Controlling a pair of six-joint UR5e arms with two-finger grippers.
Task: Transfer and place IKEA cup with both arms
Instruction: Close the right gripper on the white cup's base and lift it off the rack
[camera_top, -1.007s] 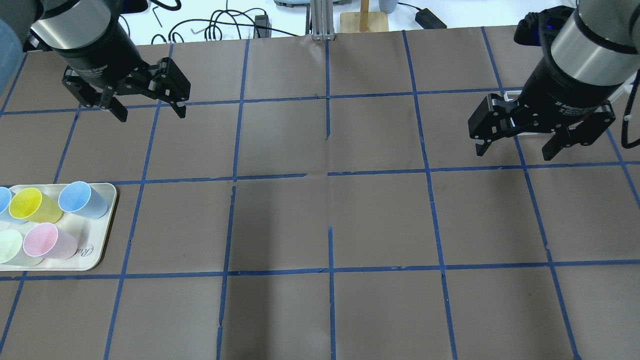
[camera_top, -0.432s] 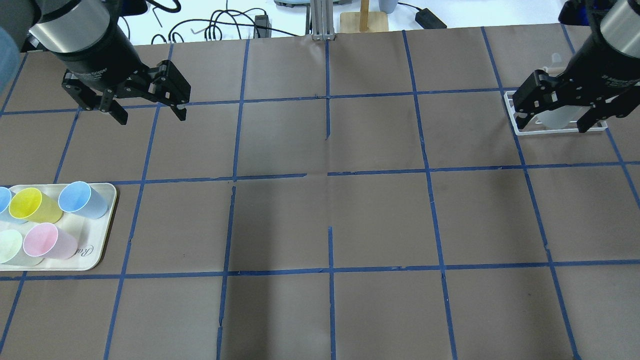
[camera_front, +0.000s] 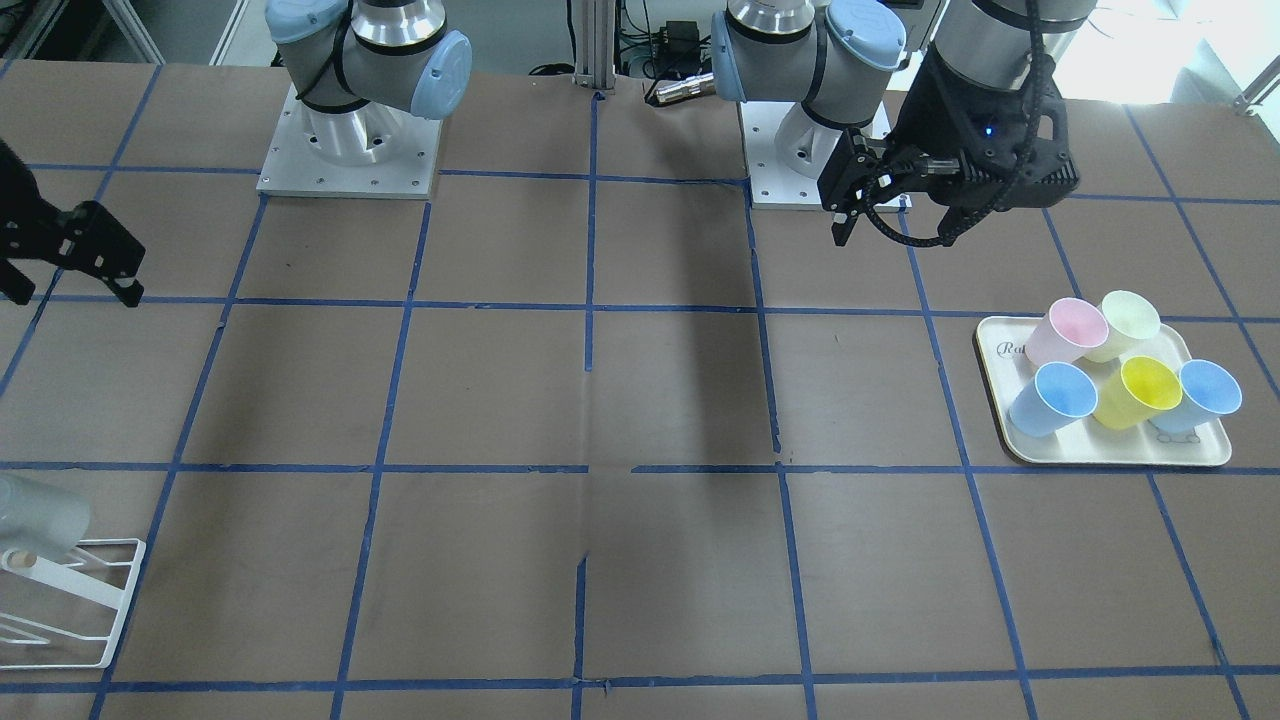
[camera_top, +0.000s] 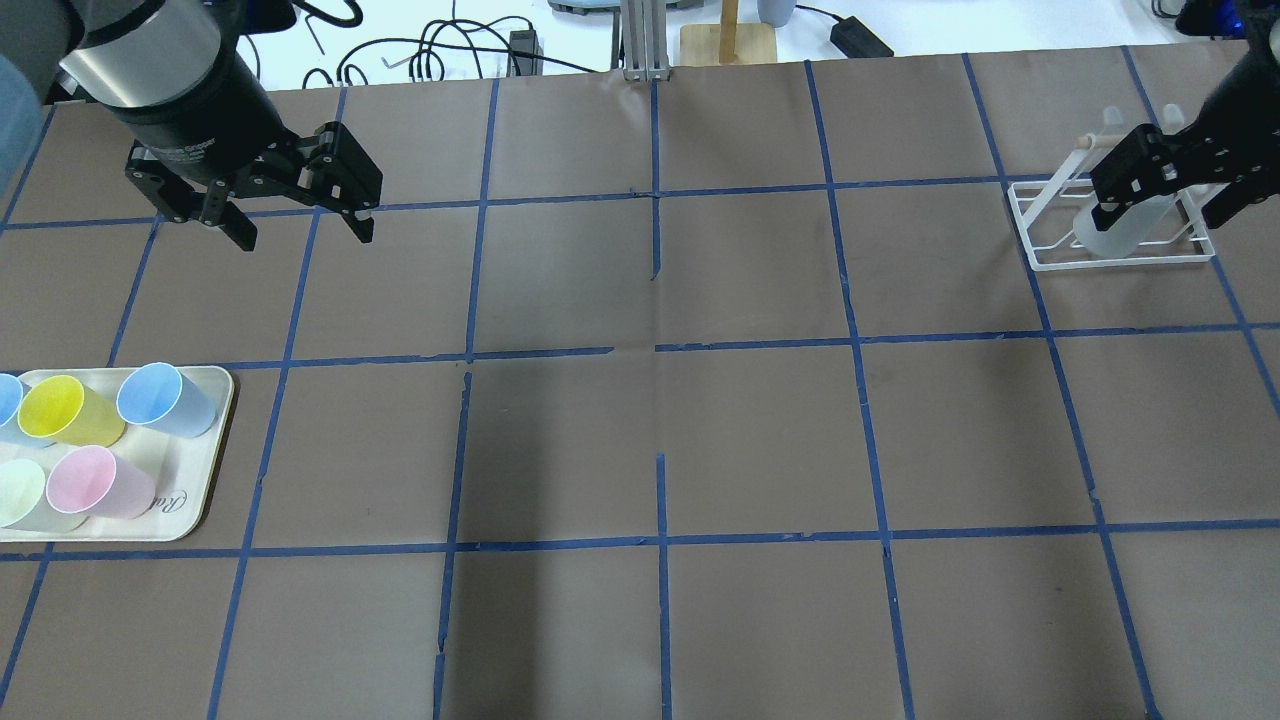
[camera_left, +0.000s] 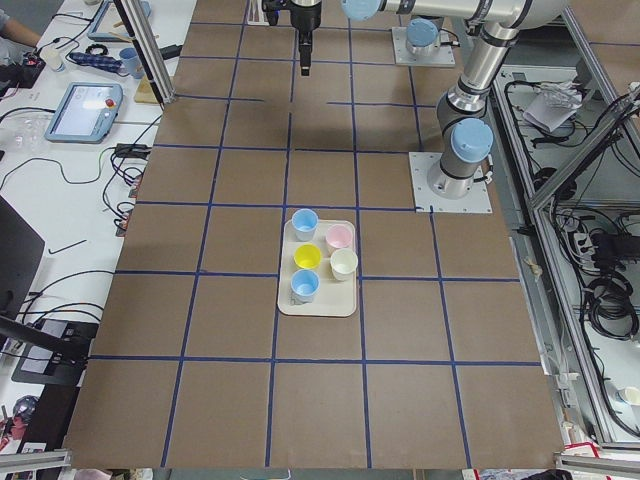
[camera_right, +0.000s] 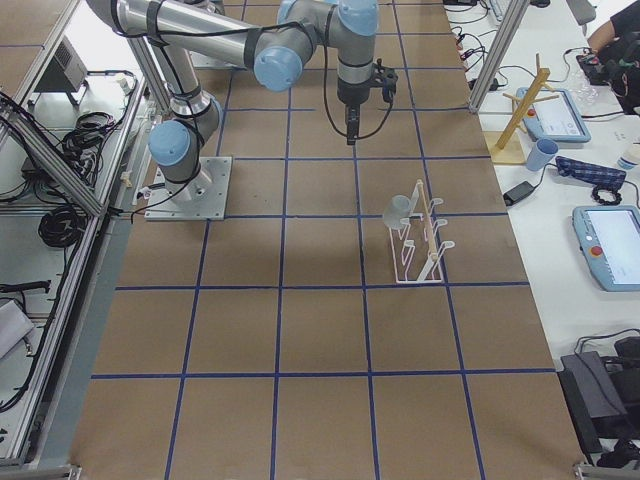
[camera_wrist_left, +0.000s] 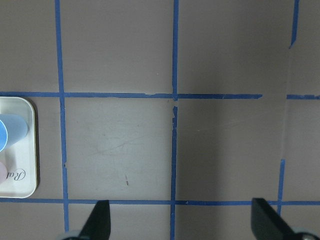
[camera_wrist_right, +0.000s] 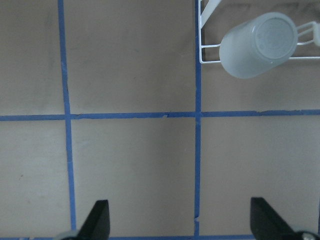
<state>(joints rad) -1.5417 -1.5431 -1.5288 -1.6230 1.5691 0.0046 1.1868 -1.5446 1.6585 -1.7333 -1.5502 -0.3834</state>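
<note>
Within the last second the right arm's black two-finger pincer (camera_top: 1163, 208) has travelled from the middle right to the upper right of the overhead view. It now hangs over the white wire rack (camera_top: 1040, 262), where the light-grey tapered plastic cup (camera_top: 1112, 232) sits bottom-up on a peg. I judge the pick-up is beginning. This pincer is wide open and empty. In its wrist view the cup lies at the upper right, not between the fingers. The left pincer (camera_top: 303, 232), upper left, has not moved and is equally open and empty.
</note>
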